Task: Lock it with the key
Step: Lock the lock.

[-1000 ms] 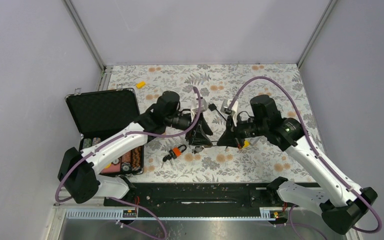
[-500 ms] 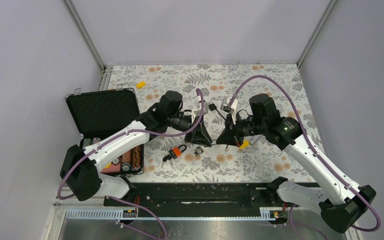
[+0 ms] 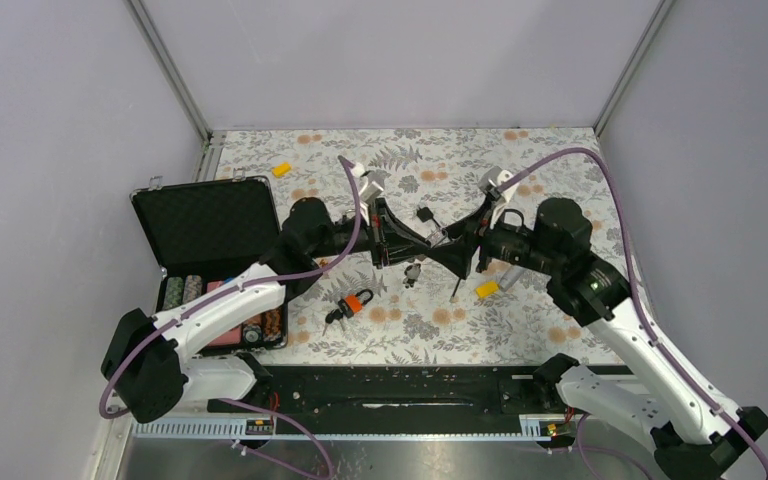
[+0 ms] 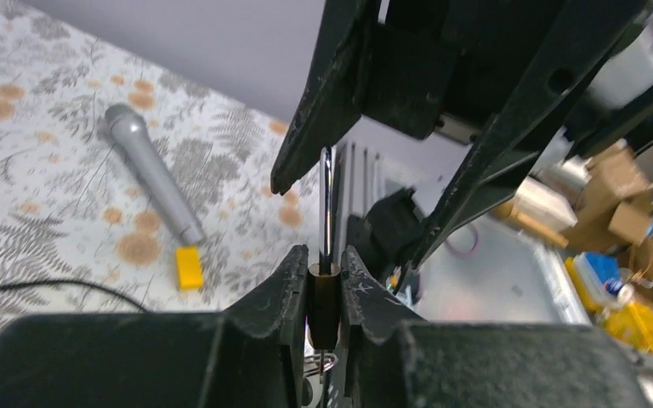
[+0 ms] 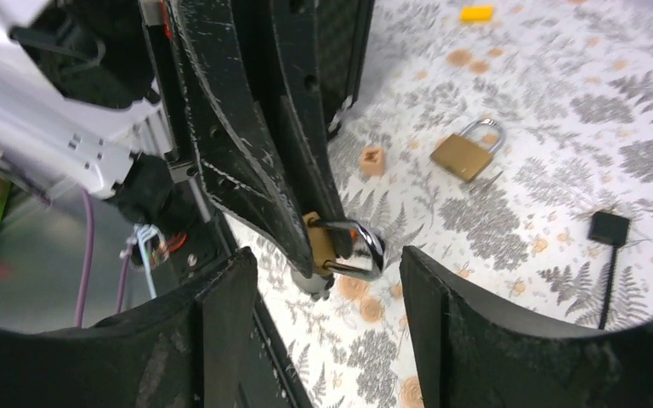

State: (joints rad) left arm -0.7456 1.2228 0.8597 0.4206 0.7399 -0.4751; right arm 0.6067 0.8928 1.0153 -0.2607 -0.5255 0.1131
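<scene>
The lock (image 5: 319, 242), a small brass padlock with a silver shackle (image 4: 326, 195), is held above the table. My left gripper (image 4: 325, 255) is shut on its body, and a metal ring hangs under it. In the top view the left gripper (image 3: 422, 243) and right gripper (image 3: 450, 255) meet nose to nose over the middle of the mat. My right gripper (image 5: 327, 259) is open, its fingers (image 5: 221, 323) standing apart on either side of the shackle without touching it. The orange-and-black key bunch (image 3: 353, 303) lies on the mat below.
A second brass padlock (image 5: 468, 153) lies on the mat near a small wooden cube (image 5: 372, 160) and a black plug on a cable (image 5: 610, 228). A grey microphone (image 4: 153, 174) and yellow block (image 4: 190, 267) lie nearby. An open black case (image 3: 210, 225) is at the left.
Both grippers have risen a little and turned further up from an already tilted pose. The left gripper has shut on the lock and the right gripper has opened.
</scene>
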